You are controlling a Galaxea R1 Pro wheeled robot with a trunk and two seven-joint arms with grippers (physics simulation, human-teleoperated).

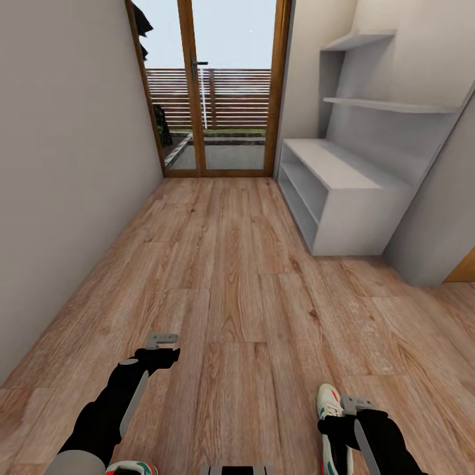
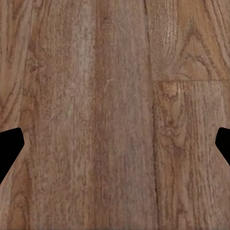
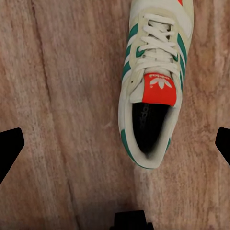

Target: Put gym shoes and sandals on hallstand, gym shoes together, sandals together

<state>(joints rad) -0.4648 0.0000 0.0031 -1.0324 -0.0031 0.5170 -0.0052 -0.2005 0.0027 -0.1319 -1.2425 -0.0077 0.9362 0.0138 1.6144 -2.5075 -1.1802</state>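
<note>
Head view: gym shoe [image 1: 328, 404] toe toward door, under spread right gripper [image 1: 357, 404].

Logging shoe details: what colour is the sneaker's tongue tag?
Red tongue tag with white logo; right wrist view.

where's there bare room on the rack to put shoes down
The hallstand top is bare from end to end, and its open lower shelf looks bare too. The floor before it is free. It is crowded only near the robot: a gym shoe by each tool.

Bare corridor floor [image 2: 115, 96] between spread fingers [image 2: 9, 148]
</note>
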